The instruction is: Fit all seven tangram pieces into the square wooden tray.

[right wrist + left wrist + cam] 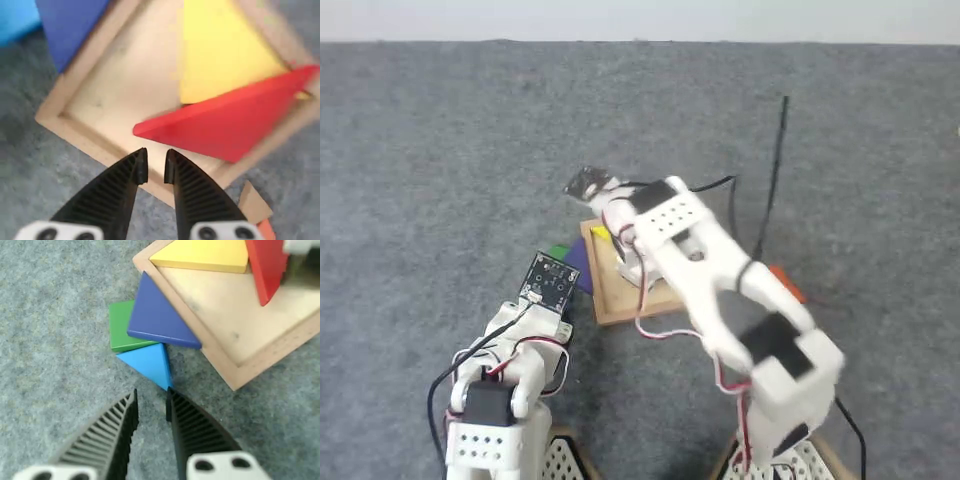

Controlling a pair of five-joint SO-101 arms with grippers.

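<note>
Right claw (155, 167) hovers above tray (125, 85) holding yellow triangle (220, 55), red triangle (235, 127).

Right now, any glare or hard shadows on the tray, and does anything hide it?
High view: flat light, no glare; the right arm covers most of the tray. Left wrist view: thin soft shadow beneath the dark blue piece. Right wrist view: none harsh.

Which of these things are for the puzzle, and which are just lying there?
For the puzzle:
wooden tray, yellow triangle, red triangle, dark blue piece, green piece, light blue triangle, orange piece.

Just lying there:
black cable, grey mat.
</note>
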